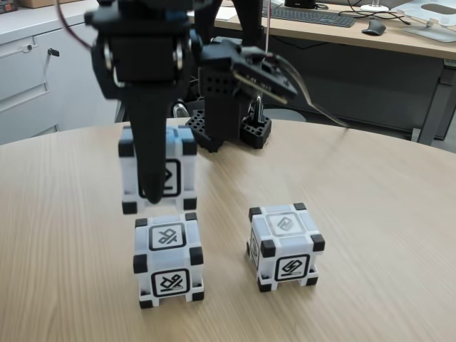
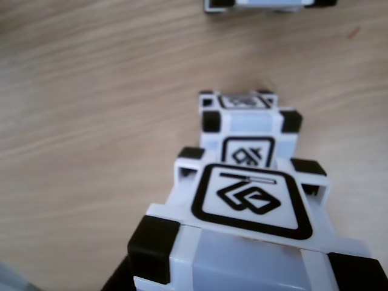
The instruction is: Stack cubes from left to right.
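In the fixed view my gripper (image 1: pixel 152 194) is shut on one cube (image 1: pixel 179 152), with a black finger running down its front face. That cube hangs just above a second cube (image 1: pixel 168 265) standing on the wooden table, a narrow gap between them. A third cube (image 1: pixel 286 246) stands on the table to the right of it. In the other view the held cube (image 2: pixel 248 200) sits in the foreground, the second cube (image 2: pixel 247 121) is right beyond it, and the edge of the third cube (image 2: pixel 267 5) shows at the top.
The arm's black base (image 1: pixel 228 121) stands at the back of the round wooden table (image 1: pixel 385 214). Behind it are a desk with a keyboard (image 1: pixel 310 14) and a grey cabinet (image 1: pixel 28 78) on the left.
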